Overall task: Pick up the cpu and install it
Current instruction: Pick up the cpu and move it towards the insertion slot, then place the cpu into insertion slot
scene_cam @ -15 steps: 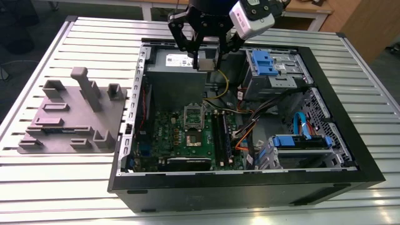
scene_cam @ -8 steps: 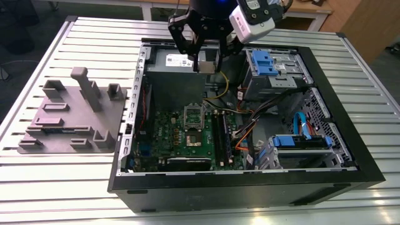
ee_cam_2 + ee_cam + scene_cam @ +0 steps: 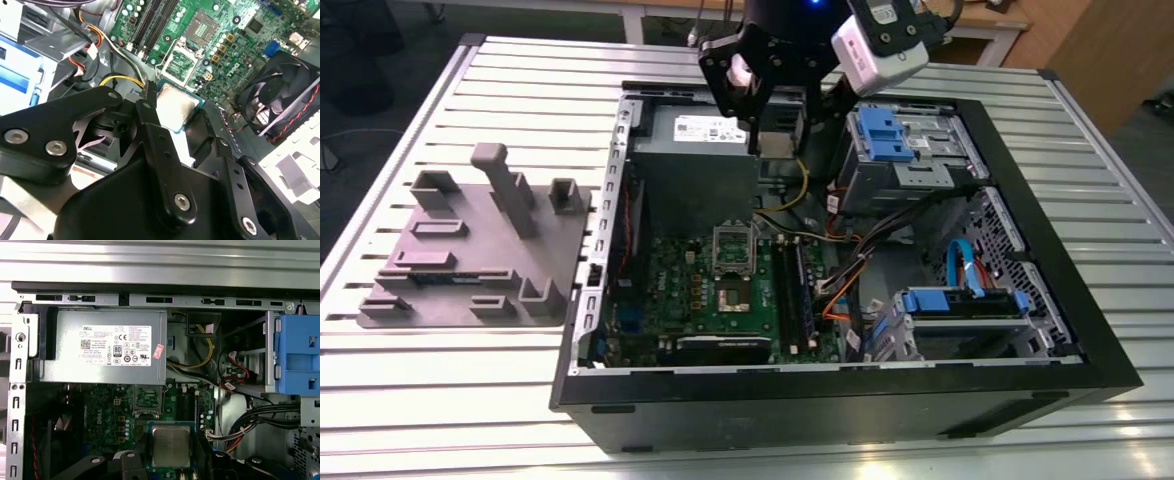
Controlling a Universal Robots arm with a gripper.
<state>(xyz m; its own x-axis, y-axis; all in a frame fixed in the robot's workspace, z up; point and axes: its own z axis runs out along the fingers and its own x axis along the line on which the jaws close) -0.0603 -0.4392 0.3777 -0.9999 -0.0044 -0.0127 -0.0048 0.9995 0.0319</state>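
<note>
– Claw (image 3: 771,130) first: clenched or released?

– Clenched on the cpu (image 3: 171,446). The black fingers (image 3: 146,112) press its opposite edges, and its silver top faces up.

– Where is the cpu, then?

– In the air over the far part of the open computer case (image 3: 854,395), just beside the grey box (image 3: 694,140) with the white label. It touches nothing but the claw.

– And the socket?

– The socket (image 3: 735,290) sits on the green board (image 3: 674,300), nearer than the cpu and well below it. Its metal frame (image 3: 734,240) is flipped open toward the grey box.

– Anything else around?

– A black fan (image 3: 280,95) stands at the board's edge. On the ribbed counter (image 3: 454,400), at the exterior view's left of the case, lies a grey moulded tray (image 3: 467,250).
</note>
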